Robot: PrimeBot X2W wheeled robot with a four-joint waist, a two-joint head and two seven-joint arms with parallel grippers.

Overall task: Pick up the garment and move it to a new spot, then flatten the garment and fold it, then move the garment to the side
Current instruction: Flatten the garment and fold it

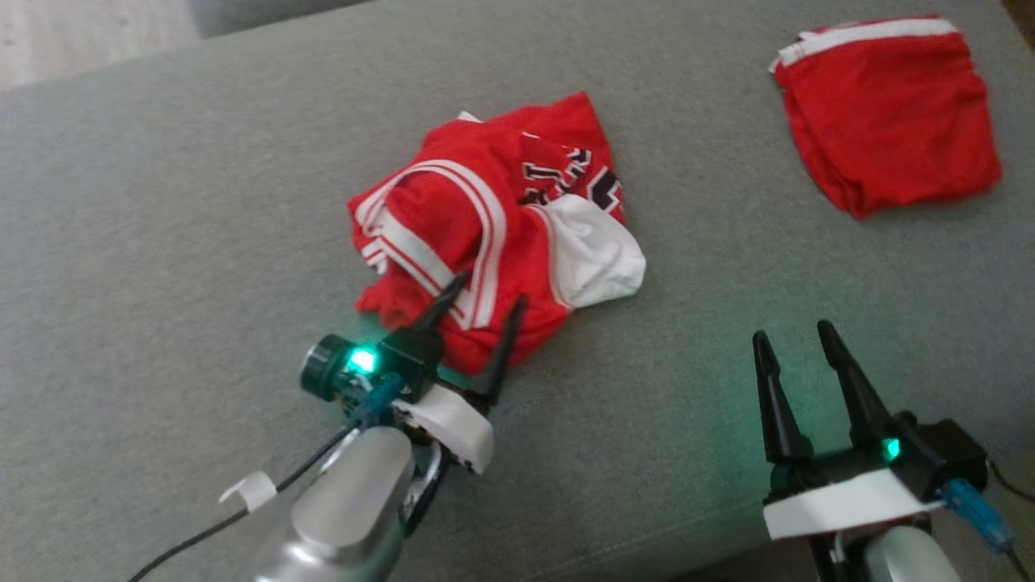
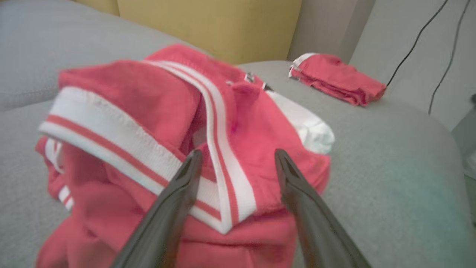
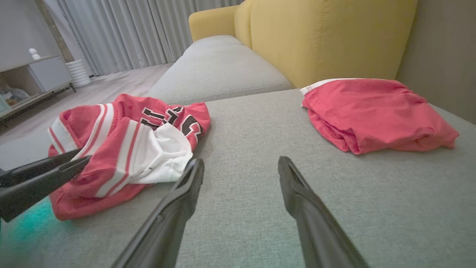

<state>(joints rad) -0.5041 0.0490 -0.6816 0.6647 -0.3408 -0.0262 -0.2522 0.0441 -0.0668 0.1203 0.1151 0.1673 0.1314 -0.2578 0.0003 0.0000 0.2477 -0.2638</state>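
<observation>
From the head, we see the crumpled red jersey (image 1: 493, 234) lying mid-seat on the grey woven sofa cushion (image 1: 202, 202). Its black, white-edged characters are broken by folds, and we cannot read them. The left gripper (image 1: 492, 289) stands spread at its near edge, pinching nothing. The right gripper (image 1: 792, 330) stands spread over bare cushion. Folded red shorts (image 1: 885, 113) with a white band lie well apart, at the far right.

From the left wrist, we see the dark tapered fingers (image 2: 178, 193) flank the jersey's ribbed white-and-red striped trim.

From the right wrist, we see soft mesh-like knit, a white panel and partial black lettering. A yellow stitched backrest (image 3: 327, 37) rises behind.
</observation>
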